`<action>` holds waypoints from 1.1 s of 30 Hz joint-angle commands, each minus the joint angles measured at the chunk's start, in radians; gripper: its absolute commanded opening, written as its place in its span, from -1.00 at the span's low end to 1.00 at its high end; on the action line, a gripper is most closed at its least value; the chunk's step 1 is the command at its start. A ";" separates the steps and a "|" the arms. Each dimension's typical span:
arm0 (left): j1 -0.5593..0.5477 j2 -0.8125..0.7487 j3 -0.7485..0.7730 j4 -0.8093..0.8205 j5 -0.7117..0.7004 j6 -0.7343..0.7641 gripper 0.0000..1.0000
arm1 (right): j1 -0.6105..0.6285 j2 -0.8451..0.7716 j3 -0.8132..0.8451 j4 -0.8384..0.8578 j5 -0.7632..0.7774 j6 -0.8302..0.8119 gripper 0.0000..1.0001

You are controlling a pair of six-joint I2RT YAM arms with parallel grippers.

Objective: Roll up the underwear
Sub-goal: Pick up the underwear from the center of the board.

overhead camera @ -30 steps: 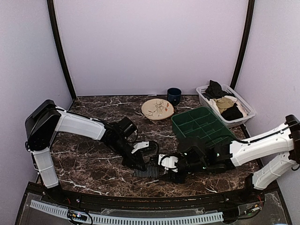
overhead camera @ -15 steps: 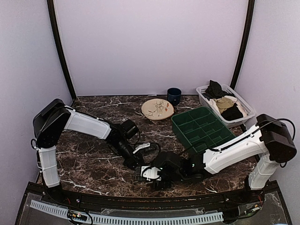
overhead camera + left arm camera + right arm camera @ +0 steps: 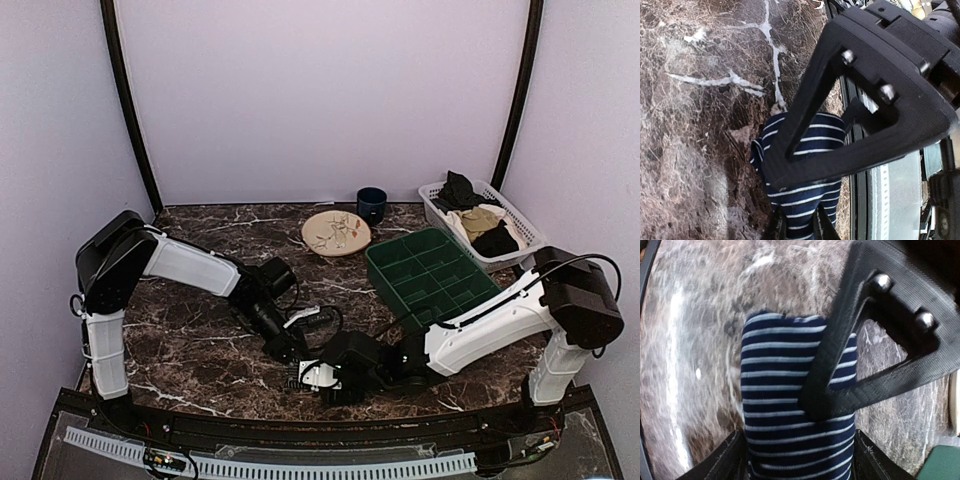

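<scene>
A: Left jaws first, quick.
B: We see the left gripper nearly closed. It is clenched on one end of the soft dark navy underwear with thin white stripes, which is rolled into a bundle.
A: Right?
B: The right gripper stands wide, one finger on each side of the roll, both touching cloth. We cannot tell if it is squeezing or just straddling. The left one's black triangular finger crosses over the roll ahead of those jaws.
A: Surroundings?
B: The roll lies on the brown marble table, and the jaws meet over it. The black front rail is just beside both jaws on the near side, so room is tight there. The green plastic compartment tray is near, past the right arm. The round cream plate, dark blue cup and white mesh basket of clothes are well apart. Bare marble stretches beyond the left jaws.
</scene>
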 commanded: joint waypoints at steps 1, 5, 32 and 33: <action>0.000 0.045 0.003 -0.071 -0.065 -0.008 -0.88 | 0.004 0.052 0.023 -0.013 -0.066 0.027 0.34; 0.003 0.050 0.015 -0.080 -0.074 -0.001 -0.88 | -0.007 0.087 0.019 -0.026 -0.108 0.055 0.21; 0.228 -0.389 -0.206 0.222 -0.316 -0.123 0.70 | -0.042 0.095 -0.032 -0.194 -0.338 0.208 -1.00; 0.240 -0.422 -0.225 0.247 -0.350 -0.127 0.94 | -0.042 0.086 -0.031 -0.199 -0.336 0.210 -1.00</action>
